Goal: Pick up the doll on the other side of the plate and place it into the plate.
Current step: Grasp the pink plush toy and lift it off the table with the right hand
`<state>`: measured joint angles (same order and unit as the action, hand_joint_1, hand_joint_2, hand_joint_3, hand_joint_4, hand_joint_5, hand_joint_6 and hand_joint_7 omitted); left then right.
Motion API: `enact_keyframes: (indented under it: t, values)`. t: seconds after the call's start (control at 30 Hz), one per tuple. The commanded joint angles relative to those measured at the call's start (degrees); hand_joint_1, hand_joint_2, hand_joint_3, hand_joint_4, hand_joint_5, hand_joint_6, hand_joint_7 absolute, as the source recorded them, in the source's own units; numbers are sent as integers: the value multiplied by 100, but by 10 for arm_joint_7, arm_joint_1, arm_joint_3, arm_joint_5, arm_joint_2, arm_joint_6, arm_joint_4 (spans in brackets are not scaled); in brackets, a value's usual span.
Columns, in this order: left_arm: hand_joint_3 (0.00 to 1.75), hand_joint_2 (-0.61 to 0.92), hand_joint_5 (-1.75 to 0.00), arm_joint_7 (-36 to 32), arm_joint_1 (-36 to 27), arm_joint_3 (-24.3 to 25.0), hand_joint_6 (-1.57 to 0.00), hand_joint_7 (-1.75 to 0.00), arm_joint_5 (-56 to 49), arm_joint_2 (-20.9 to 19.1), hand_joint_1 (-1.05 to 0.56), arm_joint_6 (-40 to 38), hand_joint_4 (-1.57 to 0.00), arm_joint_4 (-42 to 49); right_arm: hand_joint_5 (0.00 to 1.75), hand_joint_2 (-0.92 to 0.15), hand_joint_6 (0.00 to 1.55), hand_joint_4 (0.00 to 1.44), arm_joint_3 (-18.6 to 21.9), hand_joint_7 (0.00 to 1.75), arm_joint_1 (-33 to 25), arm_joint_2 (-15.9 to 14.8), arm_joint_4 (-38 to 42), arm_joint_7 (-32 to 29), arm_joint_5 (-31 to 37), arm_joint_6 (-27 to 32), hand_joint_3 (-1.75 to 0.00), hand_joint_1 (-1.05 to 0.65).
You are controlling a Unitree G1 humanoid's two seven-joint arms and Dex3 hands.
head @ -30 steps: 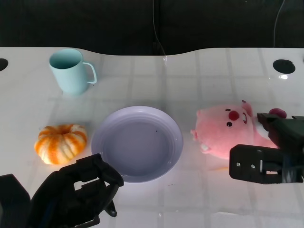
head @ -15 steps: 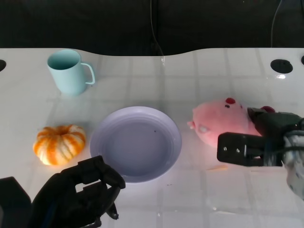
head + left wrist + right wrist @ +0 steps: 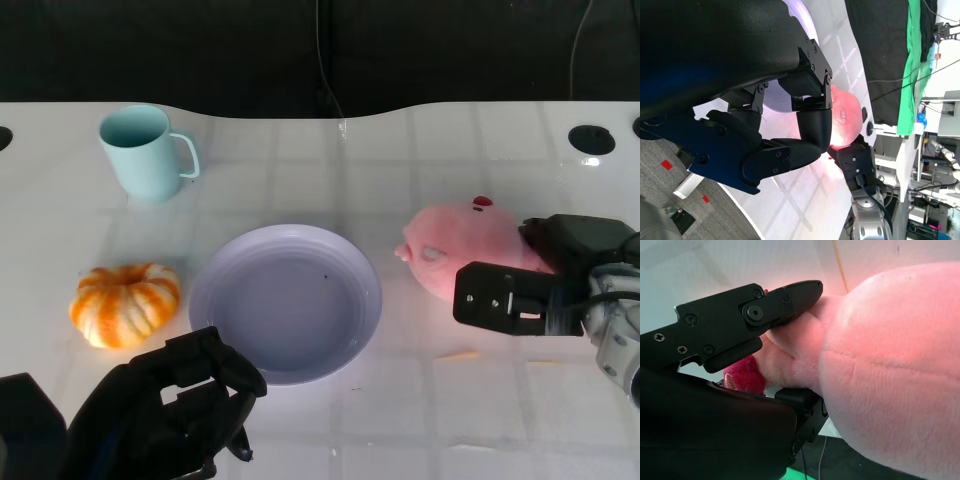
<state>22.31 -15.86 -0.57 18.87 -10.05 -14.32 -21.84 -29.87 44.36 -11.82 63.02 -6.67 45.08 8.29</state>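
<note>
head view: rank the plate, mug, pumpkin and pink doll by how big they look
1. plate, clearly the widest.
2. pink doll, though the right hand hides part of it.
3 and 4. pumpkin and mug look about alike; the mug sits farther from the camera, so I won't rank them.

Glossy white desk (image 3: 300,170) with faint grid lines and round black holes (image 3: 592,139) near far corners. Black curtain (image 3: 200,50) behind far edge, thin cables hanging. Green cloth (image 3: 912,65) and grey floor (image 3: 670,165) with red marks beyond.
</note>
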Motion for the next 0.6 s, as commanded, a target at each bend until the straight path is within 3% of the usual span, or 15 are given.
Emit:
enact_keyframes:
  t: [0.03, 0.13, 0.23, 0.3, 0.33, 0.37, 0.43, 0.47, 0.57, 0.6]
  values:
    - [71, 79, -175, 0, 1, 5, -69, -132, 3, -6, -41, 1, -62, -4, 87, -92, 102, 72, -22, 3, -29, 8, 20, -3, 4, -12, -30, -36]
    - [70, 79, -175, -1, 2, 5, -69, -131, 4, -7, -41, -3, -63, -4, 111, -92, 111, 75, -10, 6, -39, 6, 12, -54, -11, -17, -25, -36]
    - [70, 80, -175, -1, 2, 4, -69, -131, 0, -8, -40, -1, -63, -4, 122, -92, 117, 79, 14, 9, -54, 1, -5, -116, -33, -35, -20, -33]
    - [70, 79, -175, -1, 2, 3, -69, -131, -2, -8, -41, 1, -63, -3, 145, -92, 122, 78, 32, 17, -63, -2, -13, -153, -50, -52, -13, -28]
    - [70, 79, -175, -1, 2, 3, -69, -131, -3, -8, -41, 0, -63, -3, 154, -92, 121, 77, 38, 24, -67, -4, -19, -168, -55, -58, -13, -27]
    - [70, 79, -175, -2, 2, 2, -69, -132, -2, -8, -41, -1, -63, -3, 164, -92, 108, 76, 41, 57, -69, -7, -25, -184, -57, -63, -12, -26]
    - [71, 79, -175, -2, 2, 1, -69, -133, -4, -7, -40, 0, -63, -3, 170, -91, 91, 76, 56, 94, -73, -10, -39, -201, -71, -69, -11, -24]
    - [71, 79, -175, -2, 2, 1, -69, -133, -4, -7, -40, 1, -63, -2, 172, -91, 88, 76, 64, 104, -75, -11, -49, -208, -77, -69, -12, -24]
    - [72, 79, -175, 0, 4, 1, -69, -133, -3, -7, -40, 3, -63, 1, 173, -86, 91, 78, 86, 101, -84, -16, -80, -227, -95, -80, -22, -21]
    - [73, 79, -175, -2, 4, 1, -68, -133, -4, -7, -40, 1, -63, 0, 174, -82, 88, 81, 92, 117, -88, -18, -91, -232, -100, -88, -32, -20]
